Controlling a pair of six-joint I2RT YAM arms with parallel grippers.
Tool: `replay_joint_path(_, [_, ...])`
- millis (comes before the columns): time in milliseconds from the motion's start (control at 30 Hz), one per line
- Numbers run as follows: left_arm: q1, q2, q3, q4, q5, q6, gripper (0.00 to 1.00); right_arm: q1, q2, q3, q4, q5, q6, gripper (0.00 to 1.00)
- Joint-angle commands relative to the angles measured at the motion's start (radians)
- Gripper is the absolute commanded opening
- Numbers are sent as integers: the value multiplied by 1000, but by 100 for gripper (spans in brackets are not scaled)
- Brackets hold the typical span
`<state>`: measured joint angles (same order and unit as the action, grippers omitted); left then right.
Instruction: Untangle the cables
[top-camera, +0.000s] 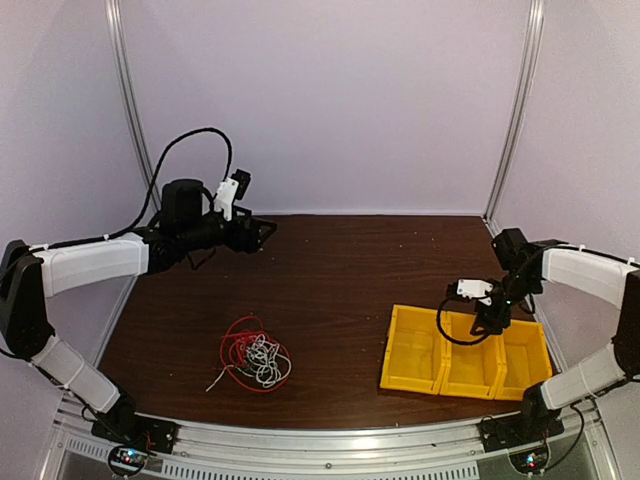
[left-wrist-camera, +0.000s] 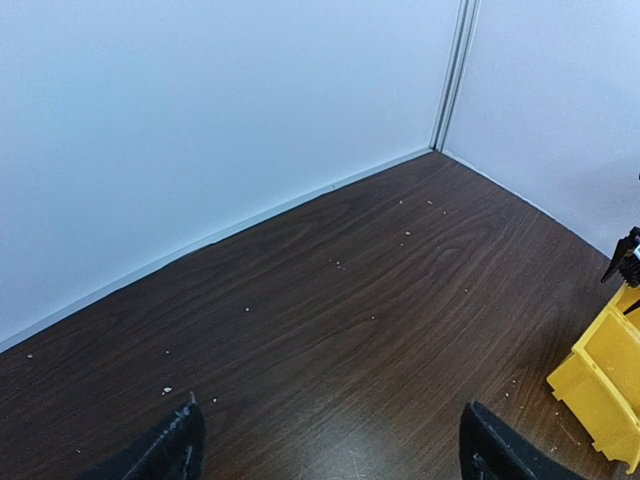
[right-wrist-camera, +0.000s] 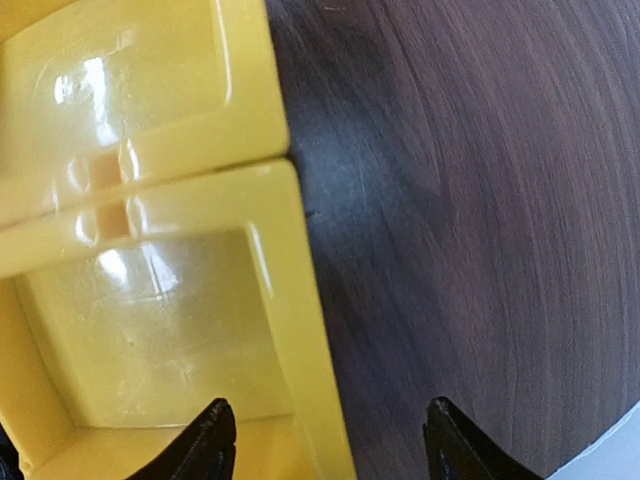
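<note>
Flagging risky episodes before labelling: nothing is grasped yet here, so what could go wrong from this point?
1. The cables lie as one clump with red and white loops interlaced; pulling a single strand could tighten it or drag the whole clump.
2. The right claw hangs open over the rim of the yellow bins and could strike it when descending.

Dark wood-grain desk (top-camera: 340, 270), low sheen, grain plain in wrist views. Back wall (top-camera: 320, 100) plain, pale lavender-white. Left wall (top-camera: 50, 130) and right wall (top-camera: 600, 120) same tone, closing desk in on three sides. Aluminium left post (top-camera: 128, 110) and right post (top-camera: 516, 110) at back corners, both slanted in top view. Ribbed metal rail (top-camera: 330, 440) along near edge. Small pale specks (left-wrist-camera: 167, 389) scattered on desk toward wall. Light soft, even, shadows weak
</note>
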<state>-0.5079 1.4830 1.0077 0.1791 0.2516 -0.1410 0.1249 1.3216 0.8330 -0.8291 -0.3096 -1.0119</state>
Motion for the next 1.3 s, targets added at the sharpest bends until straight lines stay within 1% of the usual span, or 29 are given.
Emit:
replay_joint_path(0, [-6, 4, 12, 53, 24, -5, 89, 74, 82, 53, 114, 60, 36, 60])
replay_joint_path(100, [-6, 3, 12, 54, 24, -9, 89, 130, 166, 99, 155, 77, 48, 54])
replay_joint_path(333, [-6, 6, 28, 51, 57, -30, 89, 233, 370, 274, 252, 120, 31, 48])
replay_joint_path(500, [-6, 4, 35, 46, 68, -45, 90, 264, 560, 499, 295, 126, 26, 47])
replay_joint_path(633, [-6, 6, 39, 43, 70, -52, 90, 263, 742, 745, 231, 129, 62, 44])
replay_joint_path(733, [-6, 11, 46, 27, 49, -50, 90, 263, 810, 835, 202, 127, 72, 45])
replay_joint_path(800, [-6, 15, 48, 15, 21, -42, 90, 263, 799, 840, 200, 122, 80, 48])
replay_joint_path(867, [-11, 25, 73, -56, -41, -40, 90, 263, 737, 821, 193, 109, 92, 53])
replay_joint_path(967, [-58, 52, 165, -254, -201, -31, 90, 265, 626, 764, 159, 98, 98, 64])
replay_joint_path(1000, [-77, 60, 197, -325, -225, -26, 90, 266, 584, 738, 148, 96, 101, 66])
replay_joint_path(1033, [-91, 64, 220, -387, -227, -34, 90, 267, 540, 704, 142, 91, 103, 68])
replay_joint_path(1100, [-95, 48, 215, -460, -182, -72, 90, 267, 452, 620, 148, 73, 110, 70])
replay_joint_path(1167, [-96, 11, 166, -485, -146, -105, 90, 270, 375, 557, 156, 23, 132, 71])
replay_joint_path(1267, [-96, -39, 104, -551, -95, -111, 90, 296, 293, 485, 166, -83, 170, 70])
